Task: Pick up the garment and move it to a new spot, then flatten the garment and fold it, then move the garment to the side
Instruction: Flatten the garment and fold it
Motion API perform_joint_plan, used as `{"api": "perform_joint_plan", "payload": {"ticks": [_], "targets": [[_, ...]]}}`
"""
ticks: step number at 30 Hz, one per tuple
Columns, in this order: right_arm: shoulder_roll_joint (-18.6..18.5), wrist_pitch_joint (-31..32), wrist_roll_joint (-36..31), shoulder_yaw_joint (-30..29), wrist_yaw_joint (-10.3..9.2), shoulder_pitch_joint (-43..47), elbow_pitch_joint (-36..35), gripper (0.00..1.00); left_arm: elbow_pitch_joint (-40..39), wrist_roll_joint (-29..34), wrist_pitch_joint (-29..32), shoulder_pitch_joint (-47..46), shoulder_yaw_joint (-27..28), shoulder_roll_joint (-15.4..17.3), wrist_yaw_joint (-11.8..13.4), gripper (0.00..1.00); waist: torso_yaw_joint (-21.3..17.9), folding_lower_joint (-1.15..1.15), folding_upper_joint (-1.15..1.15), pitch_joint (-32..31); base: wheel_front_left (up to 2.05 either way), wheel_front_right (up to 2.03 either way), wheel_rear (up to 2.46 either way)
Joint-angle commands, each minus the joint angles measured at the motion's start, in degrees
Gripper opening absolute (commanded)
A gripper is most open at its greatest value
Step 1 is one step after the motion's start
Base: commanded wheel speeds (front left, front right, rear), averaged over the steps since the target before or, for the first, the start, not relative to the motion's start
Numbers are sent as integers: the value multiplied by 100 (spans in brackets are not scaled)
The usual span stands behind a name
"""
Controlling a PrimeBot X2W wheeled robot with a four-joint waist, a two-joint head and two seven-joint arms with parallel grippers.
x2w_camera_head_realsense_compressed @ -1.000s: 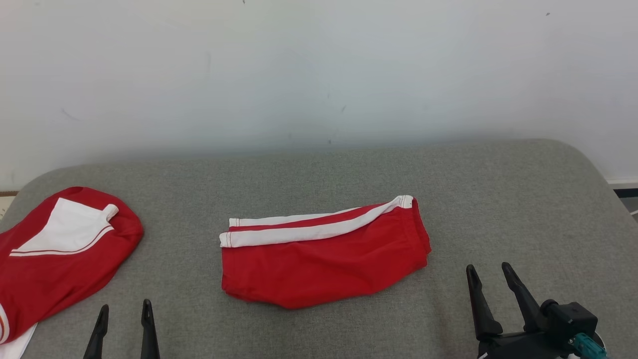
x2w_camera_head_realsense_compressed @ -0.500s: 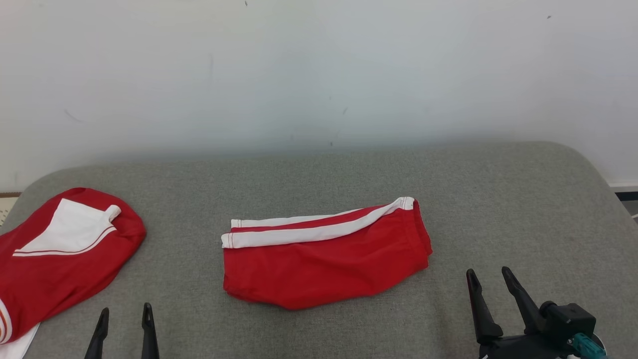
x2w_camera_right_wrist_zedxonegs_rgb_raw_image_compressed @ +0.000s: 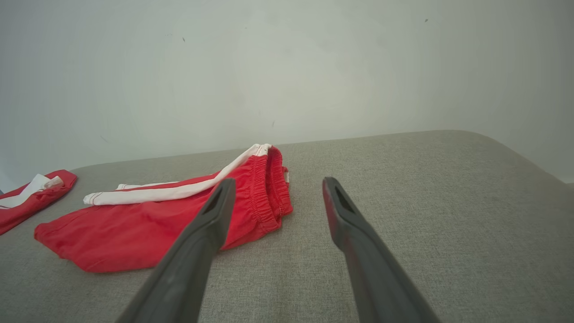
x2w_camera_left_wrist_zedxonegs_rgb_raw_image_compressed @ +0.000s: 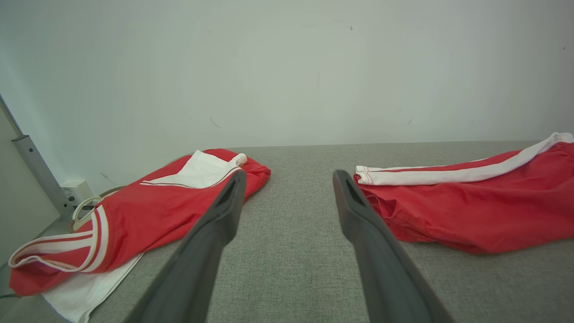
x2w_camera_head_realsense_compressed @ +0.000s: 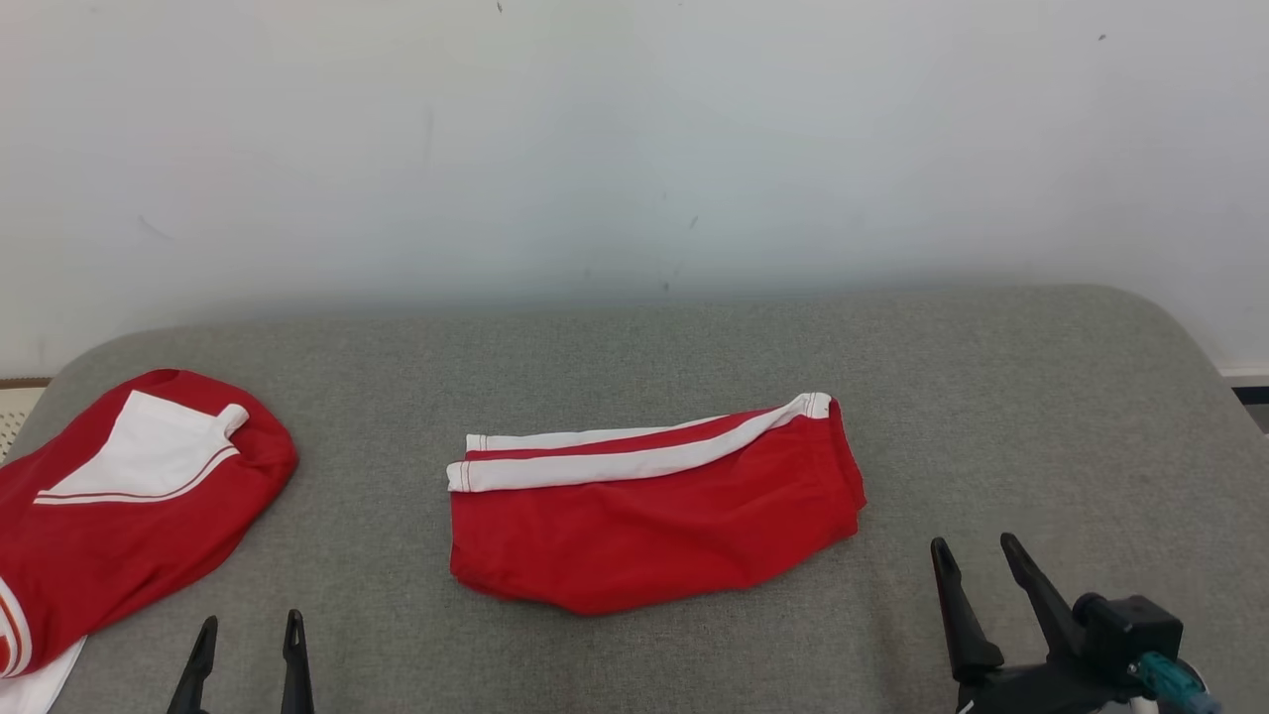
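1. The grey worktop carries our garment near its middle. We judge its woven cover grippy enough to drag a fold open if we slide the garment instead of lifting it.
2. A red-and-white top lies well to the left of the garment. Carrying the garment that way risks dropping it onto this one.
3. The garment, red shorts with a white stripe, lies folded, waistband to the right. We think only the move aside remains. A pinch that catches just the top layer would let it fall open.
4. The right gripper waits just off the garment's front right corner, released and empty.
5. The left gripper sits off the garment's front left, also spread and empty.
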Motion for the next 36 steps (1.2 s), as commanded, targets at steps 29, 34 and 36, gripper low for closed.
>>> {"api": "perform_joint_plan", "payload": {"ticks": [29, 34, 36], "targets": [[-267, 405, 699, 599, -6, -3221, 3863, 100, 189, -107, -62, -475, -441, -97, -41, 100, 774, 0, -1, 592, 0, 0, 0], [-278, 385, 889, 775, -6, -3686, 4616, 100, 255, -119, -85, -639, -551, -141, -53, 100, 903, 0, -1, 842, 0, 0, 0], [-257, 348, 1014, 799, -6, -3831, 4856, 100, 295, -129, -95, -709, -587, -157, -51, 100, 935, 0, -1, 919, 0, 0, 0]]}}
